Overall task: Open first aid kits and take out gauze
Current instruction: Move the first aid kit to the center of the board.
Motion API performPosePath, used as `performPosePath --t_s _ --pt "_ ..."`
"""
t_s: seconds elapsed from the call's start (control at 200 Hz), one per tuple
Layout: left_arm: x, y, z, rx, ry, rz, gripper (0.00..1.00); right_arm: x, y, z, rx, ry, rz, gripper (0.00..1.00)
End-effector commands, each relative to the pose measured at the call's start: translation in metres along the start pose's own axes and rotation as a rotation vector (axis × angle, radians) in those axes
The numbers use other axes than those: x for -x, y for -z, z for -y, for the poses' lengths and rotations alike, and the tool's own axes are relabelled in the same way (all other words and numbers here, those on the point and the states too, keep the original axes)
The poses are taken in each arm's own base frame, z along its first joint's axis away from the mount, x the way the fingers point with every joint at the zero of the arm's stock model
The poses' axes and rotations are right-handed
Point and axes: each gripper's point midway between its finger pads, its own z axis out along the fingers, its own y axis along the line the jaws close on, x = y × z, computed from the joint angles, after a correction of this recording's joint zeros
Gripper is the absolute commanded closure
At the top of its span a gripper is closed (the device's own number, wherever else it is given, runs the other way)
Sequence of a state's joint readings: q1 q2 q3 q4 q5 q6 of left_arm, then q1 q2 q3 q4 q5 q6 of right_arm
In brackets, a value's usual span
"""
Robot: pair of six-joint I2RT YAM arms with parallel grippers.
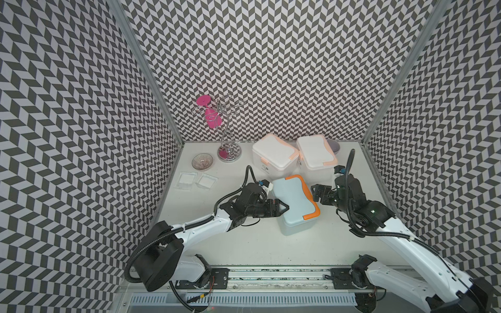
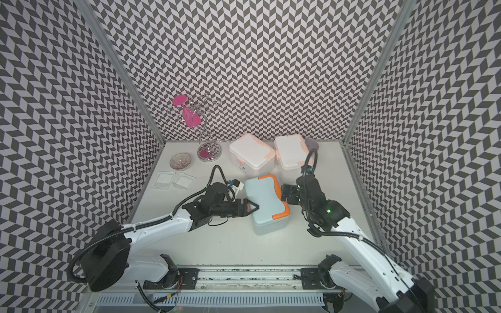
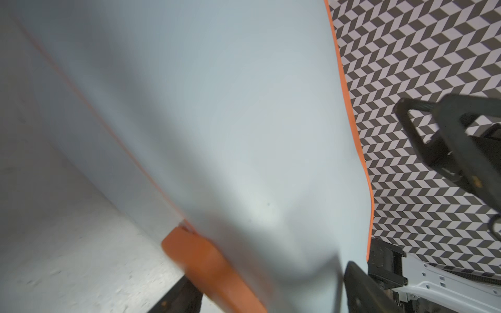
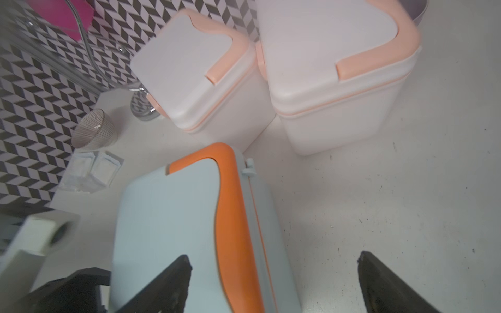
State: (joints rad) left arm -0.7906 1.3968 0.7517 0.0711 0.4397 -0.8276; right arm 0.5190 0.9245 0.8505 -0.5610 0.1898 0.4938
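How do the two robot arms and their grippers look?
The left arm and right arm have white shells, black joints, and a black ribbed cable along each. The left gripper and right gripper are black with triangular, hollow fingers. A small green light glows on the right arm.

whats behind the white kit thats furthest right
A grey bowl sits behind that white kit. Only part of its rim and side shows; the kit covers the rest, so its contents cannot be seen.
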Motion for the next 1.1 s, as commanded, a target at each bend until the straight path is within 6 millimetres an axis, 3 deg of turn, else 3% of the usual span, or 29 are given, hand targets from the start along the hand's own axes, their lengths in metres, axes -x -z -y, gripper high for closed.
performPosePath --t_s 0.0,0.19,0.315,0.496,0.571,0.816,0.956,1.097 --pt "0.014 -0.021 0.034 -0.077 -0.080 0.020 0.20 0.014 0.013 0.000 0.013 -0.015 0.057 0.05" --pt "0.002 -0.058 0.052 -0.109 -0.150 -0.063 0.20 0.007 0.018 -0.007 0.065 0.005 0.030 0.05" --pt "-0.001 -0.059 0.063 -0.134 -0.185 -0.071 0.19 0.001 0.023 -0.026 0.182 0.050 0.007 0.07" --pt "0.013 -0.013 0.064 -0.105 -0.216 0.070 0.07 -0.002 0.030 -0.053 0.330 0.105 -0.020 0.13" --pt "0.016 0.011 0.053 -0.054 -0.210 0.136 0.00 -0.007 0.031 -0.066 0.397 0.129 -0.047 0.15" --pt "0.022 0.092 0.009 0.083 -0.137 0.339 0.00 -0.041 0.024 -0.116 0.487 0.239 -0.129 0.22" --pt "0.017 0.118 -0.010 0.124 -0.107 0.399 0.00 -0.066 0.013 -0.144 0.501 0.312 -0.189 0.29" --pt "0.014 0.126 -0.021 0.139 -0.086 0.406 0.00 -0.093 -0.019 -0.147 0.407 0.347 -0.275 0.31"
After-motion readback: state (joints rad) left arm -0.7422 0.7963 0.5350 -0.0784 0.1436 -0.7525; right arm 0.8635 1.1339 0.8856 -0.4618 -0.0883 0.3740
